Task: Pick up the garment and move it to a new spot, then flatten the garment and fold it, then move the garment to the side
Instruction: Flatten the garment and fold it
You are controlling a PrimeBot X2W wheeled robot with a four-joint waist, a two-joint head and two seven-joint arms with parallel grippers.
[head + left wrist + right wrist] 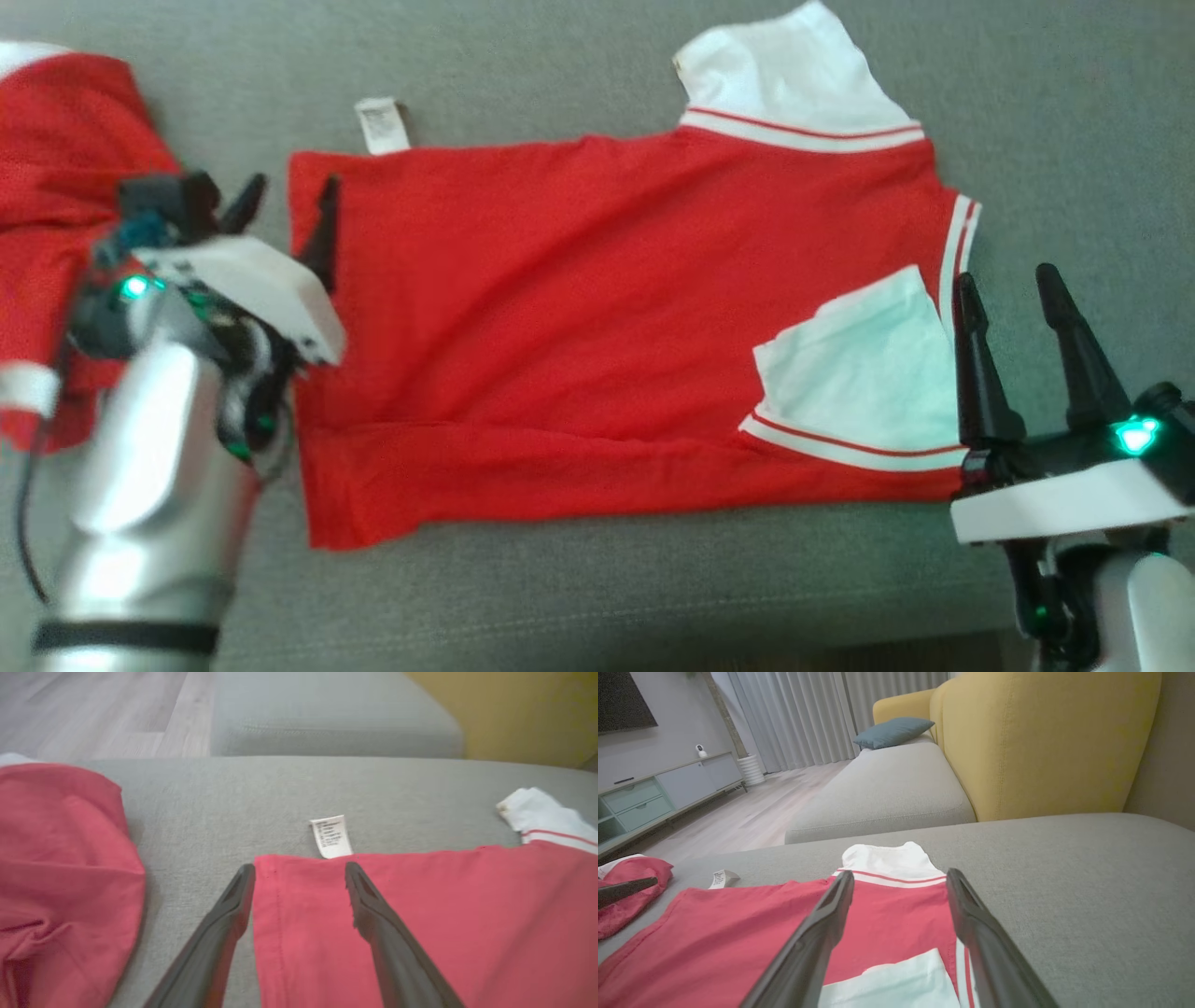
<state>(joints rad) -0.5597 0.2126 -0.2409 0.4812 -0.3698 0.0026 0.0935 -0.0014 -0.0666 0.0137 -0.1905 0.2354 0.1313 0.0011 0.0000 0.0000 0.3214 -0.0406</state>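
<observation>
- Red shirt lies spread on the grey cushion, its long axis running left-right in the head view.
- Left gripper: fingers spread and empty, straddling the hem edge near the white label.
- Right gripper: fingers spread and empty, just beside the sleeve end.
- Each arm is nearer its own end.
- Count: 2 red garments (the spare garment is bunched at far left), 1 label, 2 grippers.

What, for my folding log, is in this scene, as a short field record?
garment: red short-sleeved fabric shirt with white sleeves, spread out
surface: grey upholstered cushion
label: small white fabric tag, poking past the shirt's edge
other cloth: crumpled red garment, left of the shirt
left end effector: open, straddling the shirt's corner
right end effector: open, beside the near sleeve
</observation>
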